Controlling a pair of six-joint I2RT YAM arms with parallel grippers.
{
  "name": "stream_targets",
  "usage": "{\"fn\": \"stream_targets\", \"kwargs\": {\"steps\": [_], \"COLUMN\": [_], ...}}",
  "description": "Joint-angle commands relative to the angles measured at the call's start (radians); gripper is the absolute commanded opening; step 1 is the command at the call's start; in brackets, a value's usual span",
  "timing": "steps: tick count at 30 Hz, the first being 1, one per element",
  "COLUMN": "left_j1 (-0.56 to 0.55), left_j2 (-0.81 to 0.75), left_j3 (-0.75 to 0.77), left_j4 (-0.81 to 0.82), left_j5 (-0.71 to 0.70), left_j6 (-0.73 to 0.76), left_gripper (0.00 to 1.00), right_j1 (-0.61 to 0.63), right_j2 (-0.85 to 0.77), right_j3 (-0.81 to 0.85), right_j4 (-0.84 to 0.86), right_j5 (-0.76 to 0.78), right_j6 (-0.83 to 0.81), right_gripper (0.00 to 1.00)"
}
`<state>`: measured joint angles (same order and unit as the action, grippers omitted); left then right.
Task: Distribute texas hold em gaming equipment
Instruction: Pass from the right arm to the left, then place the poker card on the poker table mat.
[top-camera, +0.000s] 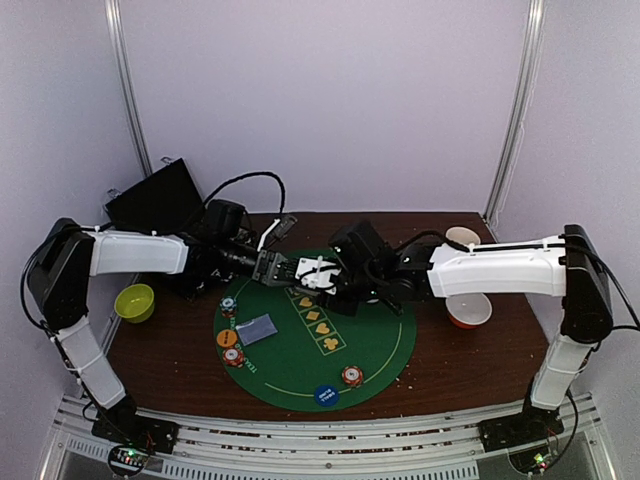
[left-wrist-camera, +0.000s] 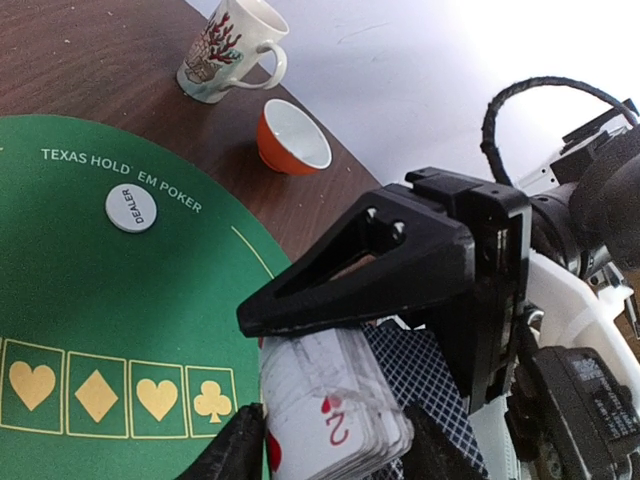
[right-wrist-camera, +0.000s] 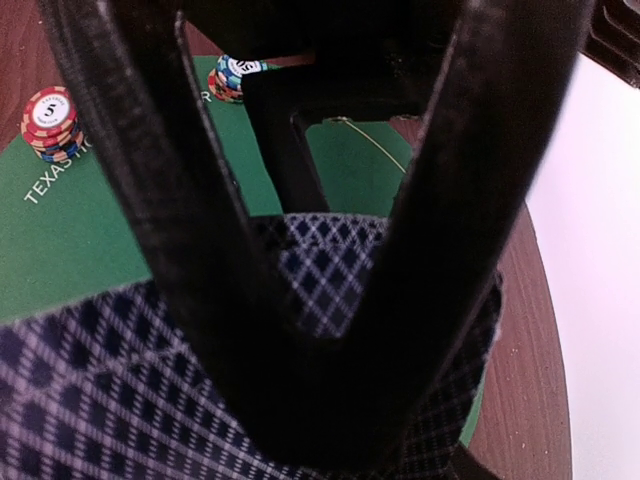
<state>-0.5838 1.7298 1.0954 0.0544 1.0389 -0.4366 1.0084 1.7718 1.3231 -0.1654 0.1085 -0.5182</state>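
Hovering over green mat (top-camera: 375, 345): right gripper (top-camera: 322, 275) clamped on card deck (left-wrist-camera: 330, 400); left gripper (left-wrist-camera: 335, 452) apart around it.

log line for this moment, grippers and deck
left gripper: around card deck, grip unclear; right gripper: shut on card deck; place: above green mat

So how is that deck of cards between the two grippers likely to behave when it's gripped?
The deck is a loose stack. Its edges look fanned and uneven in the left wrist view, so the cards would probably slide over each other. The faces seem glossy, so it is likely slippery. The cards look thin, so they may bend if squeezed edge to edge.
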Motion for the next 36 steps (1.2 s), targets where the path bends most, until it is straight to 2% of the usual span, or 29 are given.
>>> {"fn": "stream_targets", "kwargs": {"steps": [1, 4, 7, 11, 14, 17, 22, 30, 36], "left_j1": [-0.013, -0.013, -0.013, -0.014, -0.016, -0.023, -0.077, -0.156, -0.230], "left_j2": [0.024, 0.026, 0.011, 0.002, 0.050, 0.112, 0.230, 0.490, 0.630], "left_j3": [0.024, 0.023, 0.017, -0.014, -0.037, -0.002, 0.080, 0.258, 0.424], "left_j4": [-0.043, -0.001, 0.000, 0.034, 0.120, 0.155, 0.192, 0.186, 0.063], "left_j5": [0.067, 0.103, 0.110, 0.063, 0.073, 0.042, 0.009, -0.030, -0.013], "left_j6": [0.012, -0.023, -0.006, -0.025, -0.089, -0.100, -0.156, -0.247, -0.198], "left_gripper": [0.42, 0.25, 0.01, 0.00, 0.00, 0.00, 0.00, 0.00, 0.00], "right_j1": [-0.009, -0.009, -0.013, -0.016, -0.017, -0.026, -0.042, -0.049, -0.104], "right_j2": [0.011, 0.011, 0.021, 0.017, -0.004, -0.014, -0.109, -0.301, -0.373], "right_j3": [0.038, 0.046, 0.063, 0.053, 0.021, 0.012, -0.104, -0.222, -0.256], "right_j4": [0.004, -0.010, -0.029, -0.044, -0.066, -0.162, -0.221, -0.446, -0.515], "right_j5": [0.073, 0.059, 0.051, 0.039, -0.013, -0.056, -0.073, -0.064, -0.137], "right_j6": [0.024, 0.038, 0.058, 0.093, 0.130, 0.200, 0.377, 0.657, 0.789], "right_gripper": [0.45, 0.46, 0.48, 0.57, 0.71, 0.86, 1.00, 1.00, 1.00]}}
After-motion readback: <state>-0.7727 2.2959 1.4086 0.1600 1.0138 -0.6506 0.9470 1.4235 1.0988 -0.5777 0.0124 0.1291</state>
